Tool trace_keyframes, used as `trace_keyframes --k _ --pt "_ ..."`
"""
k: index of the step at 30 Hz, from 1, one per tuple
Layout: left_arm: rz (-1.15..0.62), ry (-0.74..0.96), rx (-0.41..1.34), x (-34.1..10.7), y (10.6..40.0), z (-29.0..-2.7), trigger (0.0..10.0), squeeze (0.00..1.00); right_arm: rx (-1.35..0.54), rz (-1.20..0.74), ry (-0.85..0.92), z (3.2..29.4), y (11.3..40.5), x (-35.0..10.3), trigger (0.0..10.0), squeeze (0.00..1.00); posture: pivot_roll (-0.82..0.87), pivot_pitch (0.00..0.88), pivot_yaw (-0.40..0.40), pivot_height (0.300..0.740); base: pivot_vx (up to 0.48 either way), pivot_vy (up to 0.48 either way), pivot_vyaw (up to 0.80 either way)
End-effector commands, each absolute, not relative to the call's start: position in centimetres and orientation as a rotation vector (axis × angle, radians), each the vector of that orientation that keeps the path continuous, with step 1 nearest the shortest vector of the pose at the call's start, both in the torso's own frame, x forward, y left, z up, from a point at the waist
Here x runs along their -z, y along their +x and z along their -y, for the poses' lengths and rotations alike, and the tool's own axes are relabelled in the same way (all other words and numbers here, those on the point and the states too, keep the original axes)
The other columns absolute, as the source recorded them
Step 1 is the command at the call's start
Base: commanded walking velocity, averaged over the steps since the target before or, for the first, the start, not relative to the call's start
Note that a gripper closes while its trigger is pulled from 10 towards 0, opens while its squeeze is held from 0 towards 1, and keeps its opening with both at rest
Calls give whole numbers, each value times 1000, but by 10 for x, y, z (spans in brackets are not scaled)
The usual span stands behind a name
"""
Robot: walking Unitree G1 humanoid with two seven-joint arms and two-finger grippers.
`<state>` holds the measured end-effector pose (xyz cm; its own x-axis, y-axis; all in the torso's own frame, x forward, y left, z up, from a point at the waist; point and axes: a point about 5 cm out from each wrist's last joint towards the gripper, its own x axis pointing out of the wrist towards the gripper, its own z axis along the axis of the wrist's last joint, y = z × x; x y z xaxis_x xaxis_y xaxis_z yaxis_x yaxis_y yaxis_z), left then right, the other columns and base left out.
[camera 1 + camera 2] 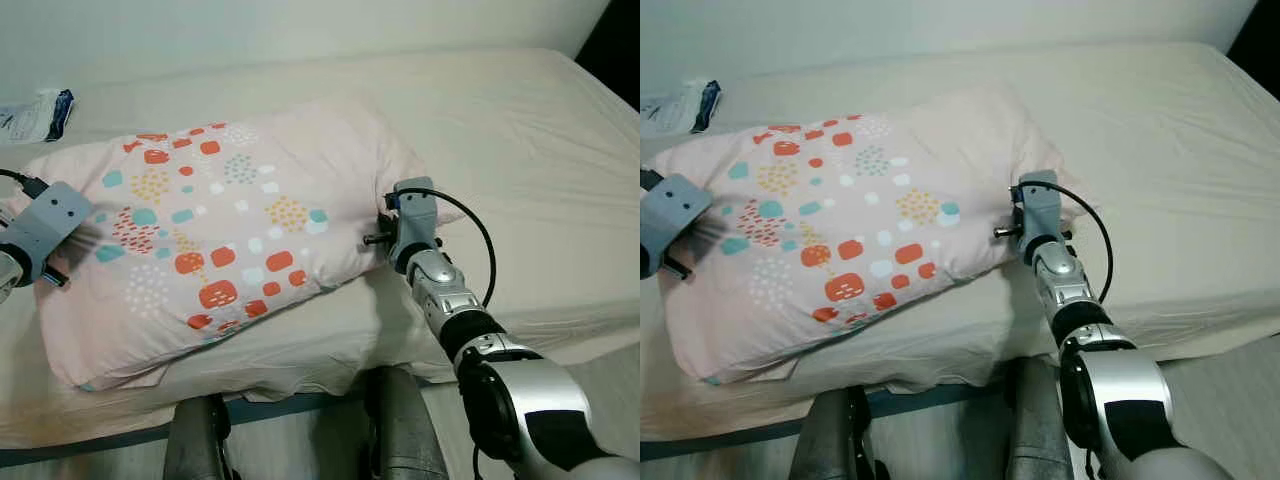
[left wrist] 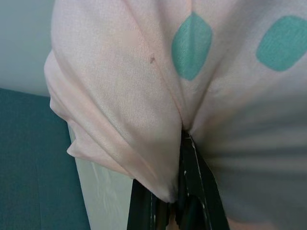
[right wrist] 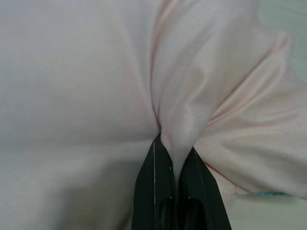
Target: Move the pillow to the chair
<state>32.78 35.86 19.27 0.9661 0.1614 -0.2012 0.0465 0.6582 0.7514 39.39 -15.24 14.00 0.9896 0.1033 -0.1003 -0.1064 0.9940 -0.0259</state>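
Plainly, the main danger was a lost pinch: each gripper had only a thin fold of the cover between its fingers, so if the arms lifted unevenly or pulled apart, the fabric could slide out and the pillow would drop back, or swing from one end. The pillow, pale pink with orange and teal patches, lay across the near part of the bed, its lower corner hanging slightly over the bed's near edge. No chair could be seen, so a carry and probably a turn lay ahead, which would strain those small holds further. The left gripper was clamped narrowly on a gathered pleat at the pillow's left end, its grey wrist pressed against the cover. The right gripper was likewise closed tight on a pinch of plain pink cloth at the pillow's right end, its silver forearm reaching up from the bed's near edge with a black cable looping beside the wrist.
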Motion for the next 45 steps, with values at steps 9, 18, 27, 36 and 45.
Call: trace_keyframes --k 9,18,27,36,45 --pt "-92 42 180 -157 321 -274 0 0 -142 199 150 145 383 -156 0 0 141 110 -50 559 0 0 0" --pt "-29 -201 358 -131 308 -160 0 0 -283 335 9 113 362 -155 0 0 71 5 -83 559 0 0 0" --pt "-4 -152 442 -147 303 -120 0 0 -316 335 -14 111 362 -157 0 0 48 0 -99 559 0 0 0" --pt "-56 -113 250 -131 311 -121 9922 0 -264 133 -16 120 360 -123 0 0 50 0 -108 559 0 0 0" --pt "-128 -20 91 -114 312 -138 10000 0 -282 44 10 116 354 -106 10000 0 43 0 -115 559 0 0 0"
